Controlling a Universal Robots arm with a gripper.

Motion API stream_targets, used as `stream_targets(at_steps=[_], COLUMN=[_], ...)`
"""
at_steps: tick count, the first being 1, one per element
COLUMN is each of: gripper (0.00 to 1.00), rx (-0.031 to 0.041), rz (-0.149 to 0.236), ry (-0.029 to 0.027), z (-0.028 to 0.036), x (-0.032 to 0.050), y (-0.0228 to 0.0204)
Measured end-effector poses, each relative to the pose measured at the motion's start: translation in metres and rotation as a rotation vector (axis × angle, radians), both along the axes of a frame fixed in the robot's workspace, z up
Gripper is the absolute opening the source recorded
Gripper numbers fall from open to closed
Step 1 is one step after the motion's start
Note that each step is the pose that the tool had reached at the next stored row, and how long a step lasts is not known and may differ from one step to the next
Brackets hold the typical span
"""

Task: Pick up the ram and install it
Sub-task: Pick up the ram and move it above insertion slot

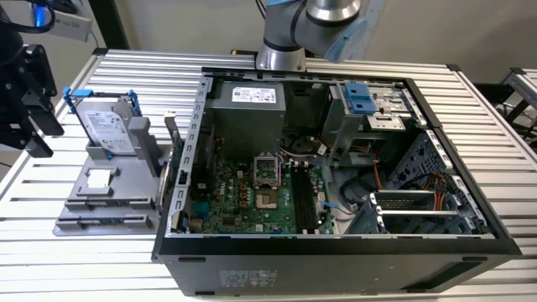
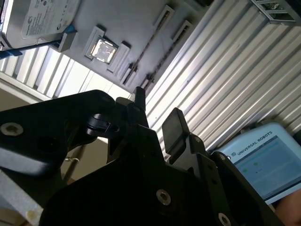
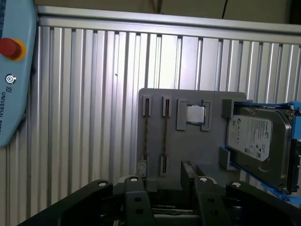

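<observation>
First wrist view puts the open, empty fingers [image 3: 136, 202] near the ram [image 3: 165, 141], nine o'clock of the case [image 1: 336, 246] in the exterior view; closing off-centre might snag the second stick [image 3: 146, 134].

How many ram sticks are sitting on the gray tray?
2. One ram stick stands on edge in the gray tray's outer slot, the other next to it, nearer the processor.

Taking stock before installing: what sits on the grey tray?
A hard drive in blue rails, a processor chip in a pocket, and two thin edge-on strips in slots, probably the ram. The drive hides the tray beneath it.
</observation>
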State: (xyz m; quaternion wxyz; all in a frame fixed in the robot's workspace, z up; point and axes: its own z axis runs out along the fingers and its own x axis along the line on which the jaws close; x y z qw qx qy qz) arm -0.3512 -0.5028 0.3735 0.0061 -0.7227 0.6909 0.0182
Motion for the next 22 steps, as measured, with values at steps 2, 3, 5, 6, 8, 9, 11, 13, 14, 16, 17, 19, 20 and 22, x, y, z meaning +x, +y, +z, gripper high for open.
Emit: stream_targets(at_steps=[2,3,5,6,8,9,11,13,14,16,17,19,20,22], gripper=[1.0,1.0,1.0,1.0,1.0,1.0,1.0,1.0,1.0,1.0,1.0,1.0,1.0,1.0], rx=[-0.0009,-0.0013,-0.0025,-0.0037,-0.0083,-0.0096,-0.0099,-0.01,-0.0099,-0.0099,-0.0099,-0.0096,-0.0095,-0.0092], rz=[0.0,0.0,-0.001,-0.001,-0.001,-0.001,-0.001,-0.001,-0.001,-0.002,-0.002,-0.002,-0.002,-0.002], ry=[0.0001,0.0001,0.0001,0.0001,0.0002,-0.0001,0.0,0.0,0.0,0.0,0.0,0.0,0.0,0.0001], z=[-0.0034,-0.0052,-0.0086,-0.0099,-0.0125,-0.0143,-0.0171,-0.0196,-0.0207,-0.0228,-0.0239,-0.0256,-0.0264,-0.0281], x=[0.0,0.0,0.0,0.0,0.0,0.0,0.0,0.0,0.0,0.0,0.0,0.0,0.0,0.0], y=[0.0003,0.0003,0.0006,0.0007,0.0011,0.0012,0.0014,0.0015,0.0016,0.0016,0.0016,0.0016,0.0016,0.0016])
